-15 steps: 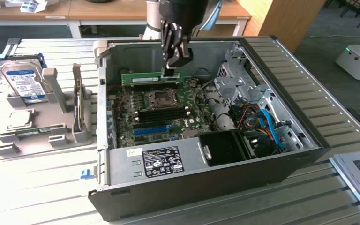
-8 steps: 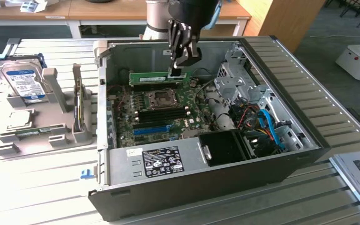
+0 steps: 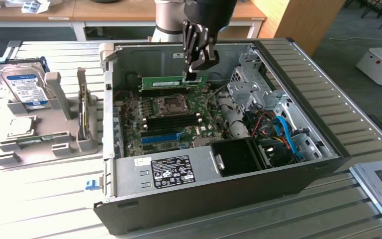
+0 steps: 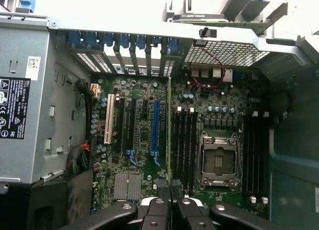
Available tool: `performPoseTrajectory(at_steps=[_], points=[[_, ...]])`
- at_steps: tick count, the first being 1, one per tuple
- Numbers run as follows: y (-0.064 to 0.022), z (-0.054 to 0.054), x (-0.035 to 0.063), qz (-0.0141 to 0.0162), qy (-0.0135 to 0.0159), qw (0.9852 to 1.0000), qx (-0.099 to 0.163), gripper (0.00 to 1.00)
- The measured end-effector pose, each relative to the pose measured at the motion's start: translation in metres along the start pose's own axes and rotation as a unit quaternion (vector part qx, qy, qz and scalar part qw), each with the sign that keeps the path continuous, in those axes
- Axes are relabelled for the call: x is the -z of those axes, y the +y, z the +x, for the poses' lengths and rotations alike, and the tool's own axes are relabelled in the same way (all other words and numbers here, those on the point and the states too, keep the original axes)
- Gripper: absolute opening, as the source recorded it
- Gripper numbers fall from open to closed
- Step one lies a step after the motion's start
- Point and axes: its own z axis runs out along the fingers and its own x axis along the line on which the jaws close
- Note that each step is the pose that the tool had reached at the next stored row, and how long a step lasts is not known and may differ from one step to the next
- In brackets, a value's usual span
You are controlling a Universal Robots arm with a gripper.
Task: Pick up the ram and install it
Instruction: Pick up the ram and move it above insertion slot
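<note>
**You had the ram [image 3: 166, 82] clamped in your gripper [image 3: 192, 74], above the motherboard [image 3: 167, 122].**
Your fingers [image 4: 155, 210] pinched its top edge inside the case [image 3: 198, 191]. It looked light, stiff and fragile, so the bare board edge was your safest hold, never the contacts.
</note>
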Motion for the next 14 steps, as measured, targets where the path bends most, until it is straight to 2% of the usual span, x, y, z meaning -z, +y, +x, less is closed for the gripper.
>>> performPoseTrajectory(at_steps=[2,6,10,14], points=[[0.0004,-0.0001,-0.0001,0.0012,-0.0001,1.0000,0.000,0.12],[0.0015,-0.0001,-0.0002,0.0064,0.0003,1.0000,0.000,0.12],[0.0031,-0.0001,-0.0003,0.0129,0.0006,0.9999,0.001,0.12],[0.0051,-0.0002,-0.0005,0.0208,0.0010,0.9998,0.001,0.12]])
